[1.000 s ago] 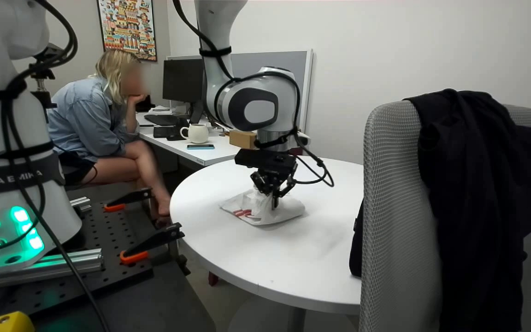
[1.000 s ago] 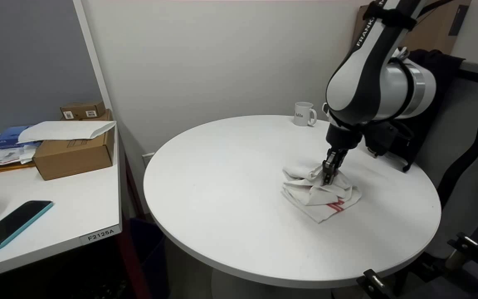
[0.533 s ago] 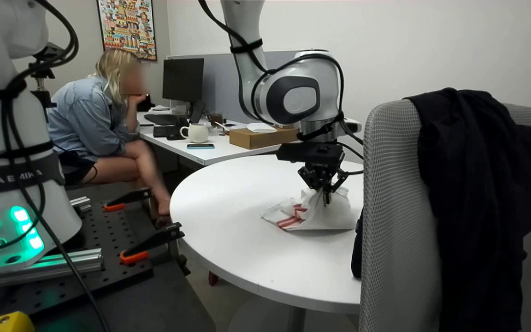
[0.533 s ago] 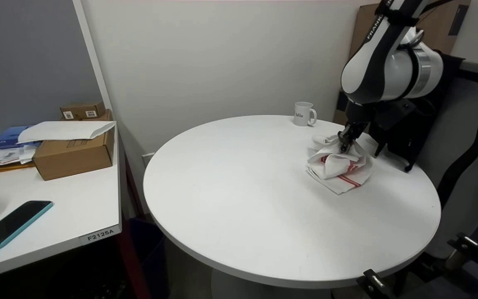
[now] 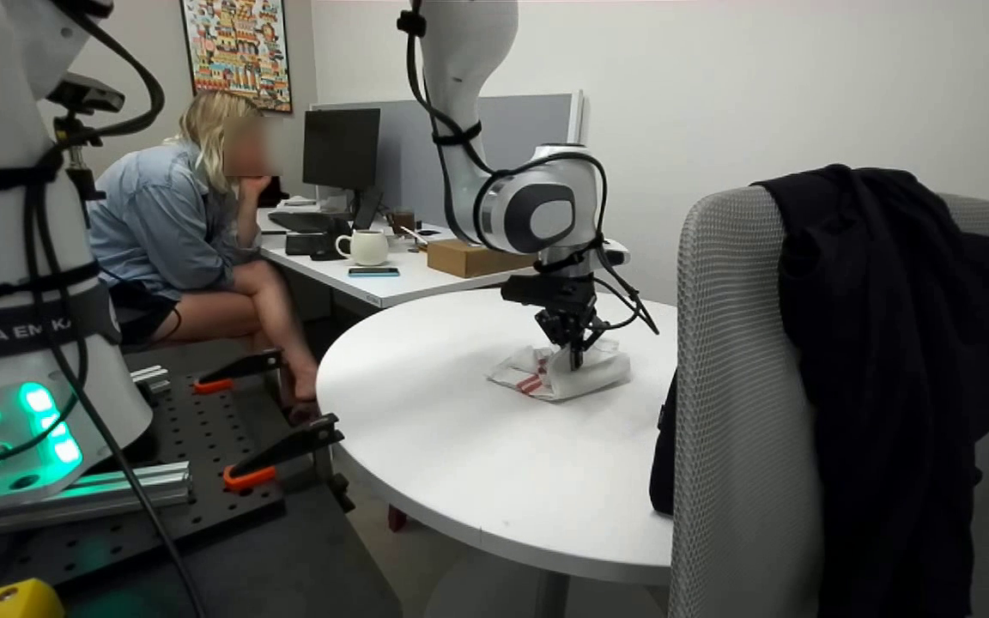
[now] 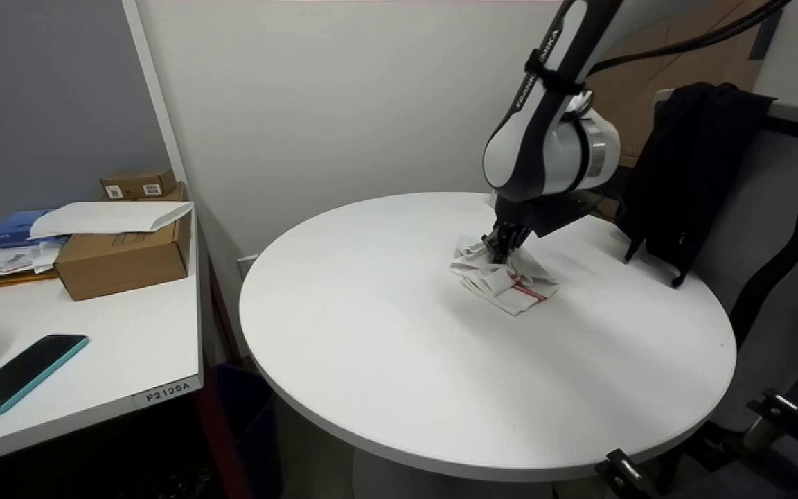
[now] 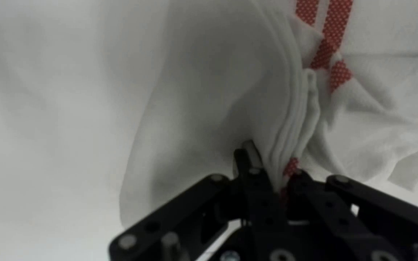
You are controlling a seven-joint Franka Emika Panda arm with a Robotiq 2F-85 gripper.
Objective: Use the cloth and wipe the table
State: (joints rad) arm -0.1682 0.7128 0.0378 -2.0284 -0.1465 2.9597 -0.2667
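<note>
I hold a white cloth (image 7: pixel 209 98) by remote in the gripper (image 7: pixel 276 174), dark fingers (image 7: pixel 254 181) pinching a stack of folds on the near side of the wrist view. The folds curve away toward the far side. At their left spreads a smooth, shaded flap; at their right the fabric is creased, two red stripes (image 7: pixel 334 27) kinking along it. More red shows between the fingers. The white table (image 7: pixel 42 203), softly blurred, shows at left.

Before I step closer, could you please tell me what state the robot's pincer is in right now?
Black two-fingered pincer: closed, holding bunched folds of the white fabric cloth with red stripes.
</note>
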